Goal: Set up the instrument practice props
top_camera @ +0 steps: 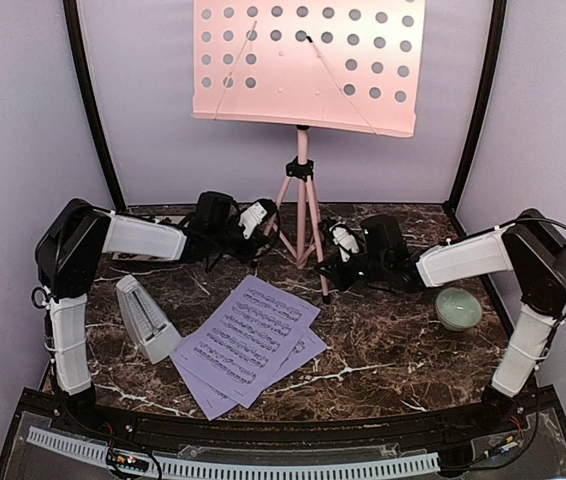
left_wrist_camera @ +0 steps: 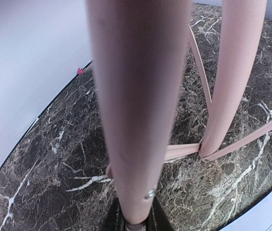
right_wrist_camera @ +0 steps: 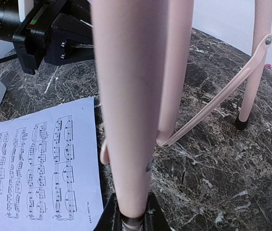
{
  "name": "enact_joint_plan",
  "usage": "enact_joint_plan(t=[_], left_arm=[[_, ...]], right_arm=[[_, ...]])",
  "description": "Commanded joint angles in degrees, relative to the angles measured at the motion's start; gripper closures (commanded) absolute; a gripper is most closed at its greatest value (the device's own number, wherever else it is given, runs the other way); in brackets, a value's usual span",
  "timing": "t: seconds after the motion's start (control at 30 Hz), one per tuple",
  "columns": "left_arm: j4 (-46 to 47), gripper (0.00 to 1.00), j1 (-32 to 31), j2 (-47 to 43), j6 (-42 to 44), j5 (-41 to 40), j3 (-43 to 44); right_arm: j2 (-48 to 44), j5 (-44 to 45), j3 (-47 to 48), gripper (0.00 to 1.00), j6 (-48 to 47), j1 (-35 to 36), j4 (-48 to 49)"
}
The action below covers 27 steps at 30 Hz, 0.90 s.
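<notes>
The pink music stand [top_camera: 308, 62] stands upright at the back centre on its tripod legs [top_camera: 302, 215]. My left gripper [top_camera: 263, 220] is shut on the left tripod leg [left_wrist_camera: 136, 106]. My right gripper [top_camera: 335, 245] is shut on the right tripod leg [right_wrist_camera: 126, 96]. Two lavender sheet-music pages [top_camera: 248, 342] lie overlapped on the marble in front; they also show in the right wrist view [right_wrist_camera: 35, 163]. The white-grey metronome [top_camera: 145, 318] stands left of the pages.
A pale green bowl [top_camera: 458, 307] sits at the right, by my right arm. The marble tabletop [top_camera: 383, 340] is bounded by lavender walls with black corner posts. The stand's middle leg and braces [left_wrist_camera: 232, 96] lie between my grippers.
</notes>
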Motion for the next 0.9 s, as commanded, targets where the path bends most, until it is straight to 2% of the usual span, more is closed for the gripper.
enact_joint_plan(t=[0.0, 0.87], left_arm=[[-3.79, 1.00, 2.60, -5.41, 0.24, -5.38, -2.73], [-7.88, 1.00, 6.17, -13.13, -1.09, -12.19, -12.60]], right_arm=[[-4.40, 2.17, -1.91, 1.00, 1.05, -1.24, -1.58], [-11.15, 5.92, -12.54, 1.00, 4.22, -1.28, -3.72]])
